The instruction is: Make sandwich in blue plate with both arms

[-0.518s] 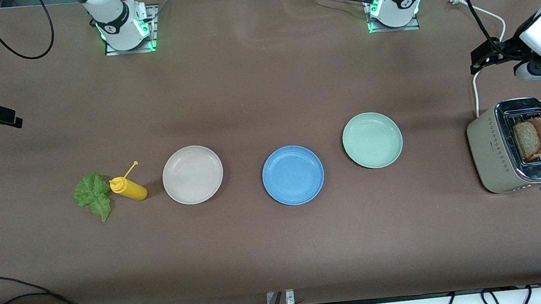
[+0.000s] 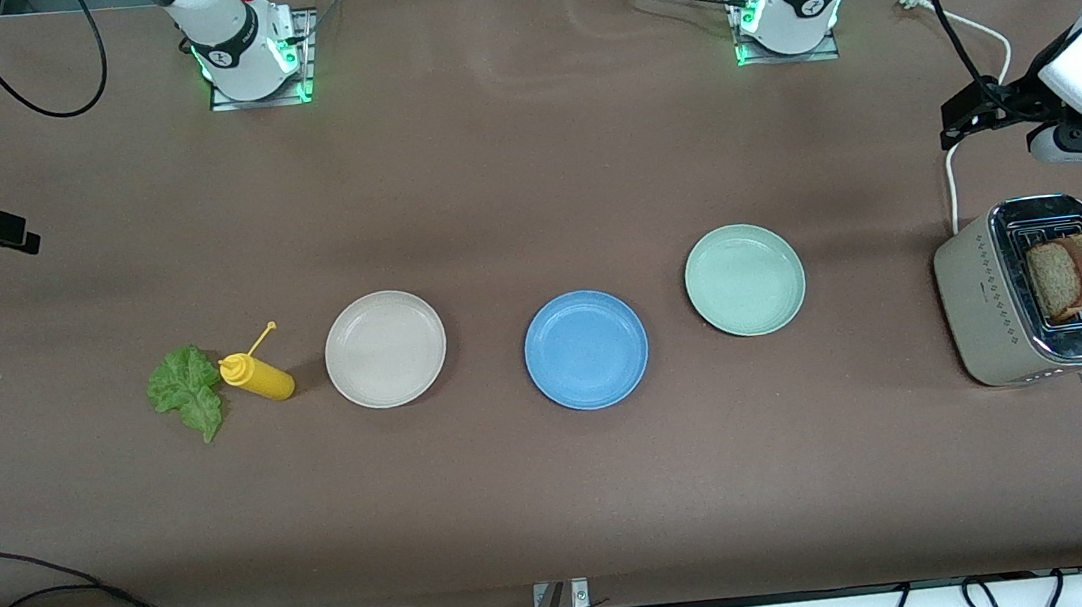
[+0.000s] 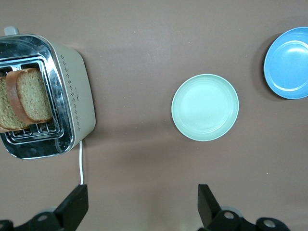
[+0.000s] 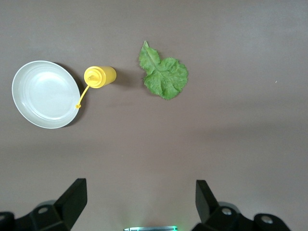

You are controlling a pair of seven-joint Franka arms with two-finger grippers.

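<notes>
Evidently nothing assembled yet: blue plate (image 2: 586, 349) bare, bread slices (image 2: 1079, 272) in toaster (image 2: 989, 312), lettuce leaf (image 2: 185, 389) on table (image 2: 527, 174), left gripper (image 3: 142, 207) and right gripper (image 4: 139, 202) open, empty.

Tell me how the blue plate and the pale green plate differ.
The blue plate is medium blue; the pale green plate is a soft mint. The blue plate lies nearer the front camera, mid-table; the pale green plate sits toward the left arm's end, closer to the toaster. Both are round, shallow, empty, flat on the table and look alike in size.
</notes>
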